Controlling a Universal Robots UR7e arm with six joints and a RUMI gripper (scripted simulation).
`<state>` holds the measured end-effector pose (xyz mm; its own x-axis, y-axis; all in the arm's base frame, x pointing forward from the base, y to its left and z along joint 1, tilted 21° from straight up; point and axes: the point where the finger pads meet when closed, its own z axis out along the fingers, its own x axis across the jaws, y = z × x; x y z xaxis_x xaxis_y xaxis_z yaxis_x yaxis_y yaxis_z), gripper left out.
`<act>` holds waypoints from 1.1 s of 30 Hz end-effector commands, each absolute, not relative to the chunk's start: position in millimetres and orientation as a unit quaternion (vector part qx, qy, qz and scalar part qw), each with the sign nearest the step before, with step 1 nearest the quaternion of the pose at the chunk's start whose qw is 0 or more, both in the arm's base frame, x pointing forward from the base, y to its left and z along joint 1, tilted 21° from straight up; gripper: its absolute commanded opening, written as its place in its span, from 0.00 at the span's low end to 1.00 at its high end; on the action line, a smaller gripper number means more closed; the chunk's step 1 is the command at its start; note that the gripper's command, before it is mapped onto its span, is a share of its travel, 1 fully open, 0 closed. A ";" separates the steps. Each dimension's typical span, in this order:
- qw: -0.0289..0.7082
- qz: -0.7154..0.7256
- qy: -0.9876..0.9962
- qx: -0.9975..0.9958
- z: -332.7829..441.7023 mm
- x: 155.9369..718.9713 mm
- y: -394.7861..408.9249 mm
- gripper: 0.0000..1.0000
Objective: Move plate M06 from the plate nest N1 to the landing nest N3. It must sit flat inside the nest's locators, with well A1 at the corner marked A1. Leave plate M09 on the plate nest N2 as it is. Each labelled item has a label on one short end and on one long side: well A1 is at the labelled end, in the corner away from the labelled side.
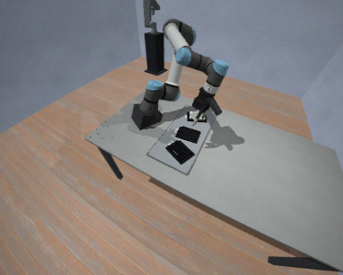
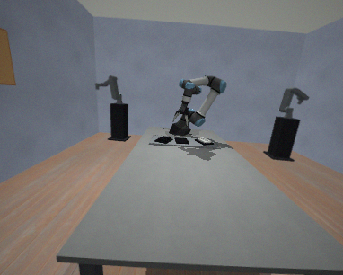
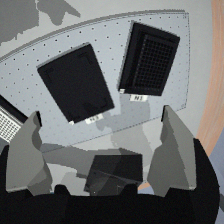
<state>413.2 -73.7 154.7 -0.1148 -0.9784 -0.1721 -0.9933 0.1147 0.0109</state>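
Grey fingers stand wide apart and we see nothing held between them. Beyond them, in the wrist view, we count two black items on a perforated base sheet (image 3: 115,32) and a white-topped plate (image 3: 7,125) cut off at the left edge. White tags sit by the two black items; one seems to read N3 (image 3: 137,98), the other (image 3: 94,119) is too blurred. Which plate is M06 we cannot tell. In the top view the sheet lies on the grey surface (image 1: 267,189).
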 end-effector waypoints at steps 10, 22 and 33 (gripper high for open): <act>0.085 0.072 0.759 -0.641 111.5 419.2 -101.1 0.82; 0.098 0.078 0.767 -0.629 81.2 418.7 -118.7 0.82; 0.119 0.085 0.779 -0.610 47.8 414.7 -136.4 0.82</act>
